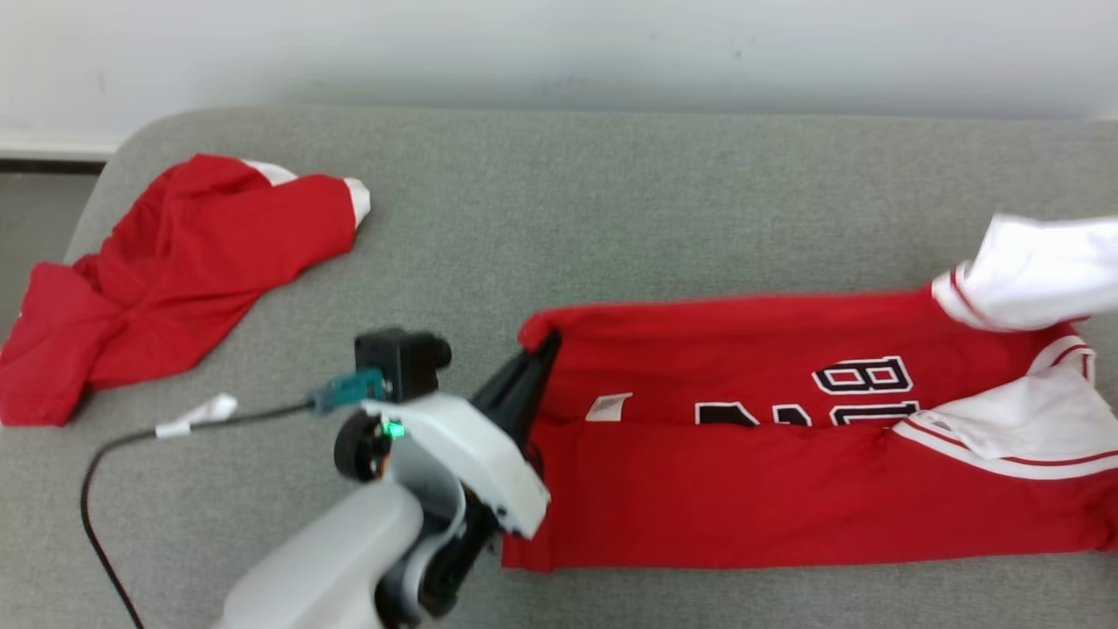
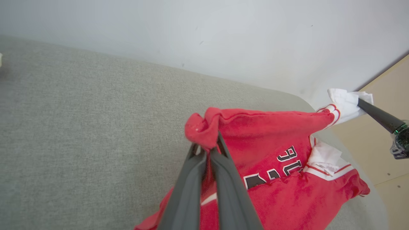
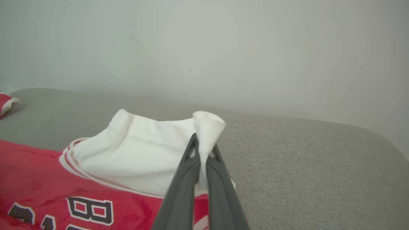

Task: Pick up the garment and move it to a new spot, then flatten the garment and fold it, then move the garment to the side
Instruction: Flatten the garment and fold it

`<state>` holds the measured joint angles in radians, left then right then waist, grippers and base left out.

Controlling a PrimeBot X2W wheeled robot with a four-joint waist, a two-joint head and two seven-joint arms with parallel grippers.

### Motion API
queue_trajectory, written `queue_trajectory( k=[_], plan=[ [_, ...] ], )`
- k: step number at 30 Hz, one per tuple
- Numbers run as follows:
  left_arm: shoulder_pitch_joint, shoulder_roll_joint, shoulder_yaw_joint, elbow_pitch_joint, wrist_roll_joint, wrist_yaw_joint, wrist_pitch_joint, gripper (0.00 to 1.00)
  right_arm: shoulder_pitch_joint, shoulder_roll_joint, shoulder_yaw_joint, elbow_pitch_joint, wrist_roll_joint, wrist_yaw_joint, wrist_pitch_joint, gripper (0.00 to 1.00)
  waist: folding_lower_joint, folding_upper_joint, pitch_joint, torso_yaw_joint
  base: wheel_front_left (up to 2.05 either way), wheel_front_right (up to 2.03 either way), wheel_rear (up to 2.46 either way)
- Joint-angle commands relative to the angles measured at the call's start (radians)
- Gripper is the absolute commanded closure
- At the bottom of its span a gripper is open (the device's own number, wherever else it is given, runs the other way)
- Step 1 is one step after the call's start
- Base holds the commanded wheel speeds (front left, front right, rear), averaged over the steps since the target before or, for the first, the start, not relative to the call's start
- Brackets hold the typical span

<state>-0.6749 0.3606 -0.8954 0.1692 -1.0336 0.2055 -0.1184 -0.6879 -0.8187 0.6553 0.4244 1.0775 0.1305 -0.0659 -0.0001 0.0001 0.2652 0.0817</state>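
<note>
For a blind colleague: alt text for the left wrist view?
The left gripper is shut on a bunched corner of a red jersey with black lettering over a grey upholstered surface; the right gripper pinches its white sleeve.

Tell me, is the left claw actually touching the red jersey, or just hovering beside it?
Touching. In the left wrist view the left gripper is pinched shut on a bunched corner of the red jersey, with cloth poking out between its tips.

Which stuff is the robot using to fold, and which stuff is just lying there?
In the job: red jersey, pinched by the left fingers at a red corner and the right fingers at its white sleeve.
Just lying about: crumpled red garment, far left on the grey surface.
</note>
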Motion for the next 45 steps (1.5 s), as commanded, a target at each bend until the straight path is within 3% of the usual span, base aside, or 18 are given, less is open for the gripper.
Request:
queue_trajectory(
  k=[1,5,12,14,15,16,17,18,24,29,37,45],
  plan=[
    [0.034,0.011,-0.003,-0.015,-0.016,0.007,-0.011,1.00,0.043,-0.010,-0.006,-0.012,0.015,0.000,-0.022,1.00,0.0001,-0.0001,-0.020,-0.012,0.00,0.00,0.00],
    [0.110,0.029,-0.005,-0.065,-0.027,0.032,-0.033,1.00,0.158,-0.006,-0.018,-0.048,0.037,0.000,-0.076,1.00,0.0001,-0.0001,-0.037,-0.029,0.00,0.00,0.00],
    [0.223,0.057,-0.002,-0.085,-0.053,0.053,-0.064,0.98,0.273,0.059,0.000,-0.042,0.019,0.000,-0.113,1.00,0.0001,-0.0001,-0.054,-0.062,0.00,0.00,0.00],
    [0.242,0.056,0.003,-0.079,-0.061,0.057,-0.070,0.62,0.282,0.081,0.007,-0.028,0.008,0.000,-0.113,1.00,0.0001,-0.0001,-0.057,-0.067,0.00,0.00,0.00],
    [0.249,0.056,0.000,-0.076,-0.060,0.057,-0.074,0.53,0.285,0.090,0.009,-0.018,0.004,0.000,-0.115,1.00,0.0001,-0.0001,-0.059,-0.069,0.00,0.00,0.00],
    [0.256,0.053,-0.002,-0.072,-0.065,0.055,-0.075,0.20,0.287,0.095,0.010,-0.008,-0.002,0.000,-0.117,0.78,0.0001,-0.0001,-0.061,-0.070,0.00,0.00,0.00],
    [0.260,0.051,-0.003,-0.068,-0.066,0.052,-0.076,0.00,0.291,0.102,0.014,0.001,-0.007,0.000,-0.115,0.49,0.0001,-0.0001,-0.063,-0.071,0.00,0.00,0.00],
    [0.262,0.051,-0.003,-0.060,-0.064,0.054,-0.080,0.00,0.293,0.107,0.019,0.010,-0.012,0.000,-0.112,0.00,0.0001,-0.0001,-0.065,-0.072,0.00,0.00,0.00],
    [0.298,0.052,0.012,-0.029,-0.010,0.066,-0.127,0.00,0.327,0.116,0.027,0.036,-0.025,0.000,-0.117,0.00,0.0001,-0.0001,-0.092,-0.076,0.00,0.00,0.00],
    [0.364,0.044,0.085,-0.044,0.089,0.090,-0.146,0.00,0.384,0.102,-0.016,0.028,-0.007,0.000,-0.148,0.00,0.0001,-0.0001,-0.118,-0.078,0.00,0.00,0.00],
    [0.531,-0.044,0.305,-0.148,0.402,0.079,-0.146,0.00,0.481,0.119,-0.146,0.041,-0.053,0.000,-0.189,0.00,0.0001,-0.0001,-0.164,-0.081,0.00,0.00,0.00],
    [0.675,-0.161,0.474,-0.203,0.630,0.011,-0.146,0.00,0.495,0.176,-0.259,0.005,-0.084,0.000,-0.126,0.00,0.0001,-0.0001,-0.186,-0.077,0.00,0.00,0.00]
  ],
)
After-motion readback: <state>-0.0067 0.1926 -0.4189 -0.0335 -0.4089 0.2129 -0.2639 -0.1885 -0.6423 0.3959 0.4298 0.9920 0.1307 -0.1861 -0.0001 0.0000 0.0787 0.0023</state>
